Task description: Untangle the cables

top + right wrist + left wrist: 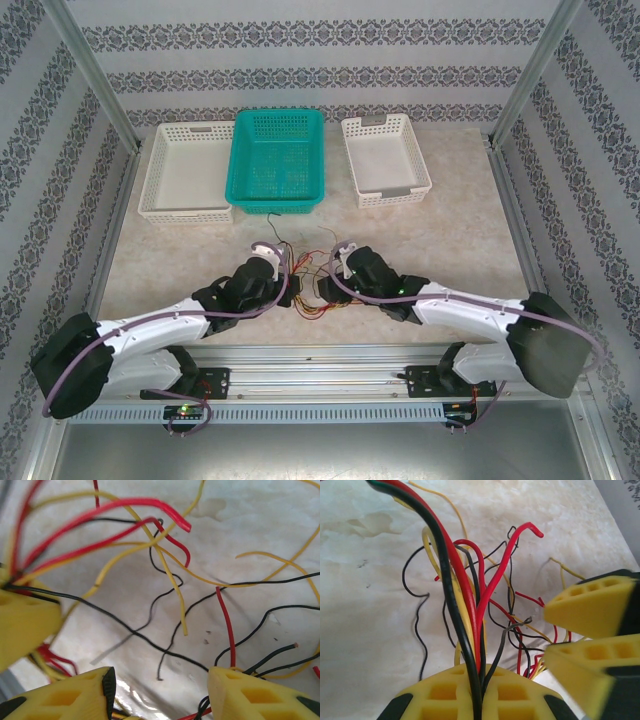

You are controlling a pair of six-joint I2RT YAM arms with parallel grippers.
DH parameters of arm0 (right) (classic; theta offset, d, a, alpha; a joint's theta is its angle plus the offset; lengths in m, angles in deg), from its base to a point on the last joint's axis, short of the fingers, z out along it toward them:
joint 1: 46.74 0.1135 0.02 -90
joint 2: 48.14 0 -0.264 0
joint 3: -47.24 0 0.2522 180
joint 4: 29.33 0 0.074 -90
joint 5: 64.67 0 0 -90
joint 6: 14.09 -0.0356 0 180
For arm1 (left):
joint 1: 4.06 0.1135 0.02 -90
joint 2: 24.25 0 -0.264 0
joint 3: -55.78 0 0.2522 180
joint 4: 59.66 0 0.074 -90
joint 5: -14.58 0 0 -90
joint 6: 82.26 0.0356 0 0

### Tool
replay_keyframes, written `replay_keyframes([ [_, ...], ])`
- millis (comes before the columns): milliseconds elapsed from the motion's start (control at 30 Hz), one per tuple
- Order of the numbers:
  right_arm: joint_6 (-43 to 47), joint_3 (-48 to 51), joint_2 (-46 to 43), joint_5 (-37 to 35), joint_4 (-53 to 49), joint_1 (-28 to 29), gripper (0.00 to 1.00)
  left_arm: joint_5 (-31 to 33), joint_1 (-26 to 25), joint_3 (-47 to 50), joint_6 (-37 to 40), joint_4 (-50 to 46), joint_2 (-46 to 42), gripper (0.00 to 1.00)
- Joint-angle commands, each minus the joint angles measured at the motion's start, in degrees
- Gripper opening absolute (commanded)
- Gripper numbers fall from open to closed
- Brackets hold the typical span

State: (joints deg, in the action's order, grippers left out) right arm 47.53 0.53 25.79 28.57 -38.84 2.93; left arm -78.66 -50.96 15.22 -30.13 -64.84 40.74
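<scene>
- I am watching the left gripper (477, 682) pinching a bundle of the cables (465, 595). Its jaws are pressed together on red, black and yellow strands.
- The right gripper (160, 690) is hovering with its jaws spread. Loose strands are lying between its fingers (250, 695), and none is being pinched.
- Both grippers are sitting tip to tip just in front of the teal basket (277, 160).
- The tangle is lying on the table (450, 250) between them, with one black strand reaching toward the basket.
- A white tray (185, 212) is sitting left of the basket and another (392, 195) right of it.
</scene>
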Motion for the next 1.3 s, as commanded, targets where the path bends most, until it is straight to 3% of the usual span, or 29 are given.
replay_keyframes([
  [0,5.19,-2.1,2.7,-1.48,2.74,0.95,0.53,-3.17,-0.74,-2.06,1.63,2.22,-1.43,0.0],
  [133,6.1,-3.51,5.74,-3.08,3.5,1.57,0.51,-4.88,-0.74,-1.36,1.35,2.95,-1.95,0.0],
  [333,7.6,-4.58,7.17,-6.57,2.74,1.66,0.35,-6.86,-0.74,-0.66,1.62,3.21,-3.05,0.0],
  [600,7.97,-2.79,3.61,-9.88,1.81,1.62,0.0,-5.91,-0.74,-0.91,3.38,1.18,-3.66,0.0],
  [867,8.44,-1.59,-6.1,-13.0,-1.23,0.41,0.0,-5.1,-0.74,-2.2,4.15,1.65,-0.11,0.01],
  [1067,4.87,-1.51,-11.97,-13.02,-3.16,-1.83,0.0,-6.73,-0.74,-2.93,4.72,3.37,2.5,0.49],
  [1167,3.02,-1.67,-14.39,-10.52,-3.2,-3.76,0.0,-8.53,-0.74,-2.97,5.42,4.2,2.96,0.62],
  [1267,2.46,-2.74,-15.6,-9.18,-4.17,-4.83,0.0,-9.73,-0.74,-2.46,5.87,5.1,3.3,0.69],
])
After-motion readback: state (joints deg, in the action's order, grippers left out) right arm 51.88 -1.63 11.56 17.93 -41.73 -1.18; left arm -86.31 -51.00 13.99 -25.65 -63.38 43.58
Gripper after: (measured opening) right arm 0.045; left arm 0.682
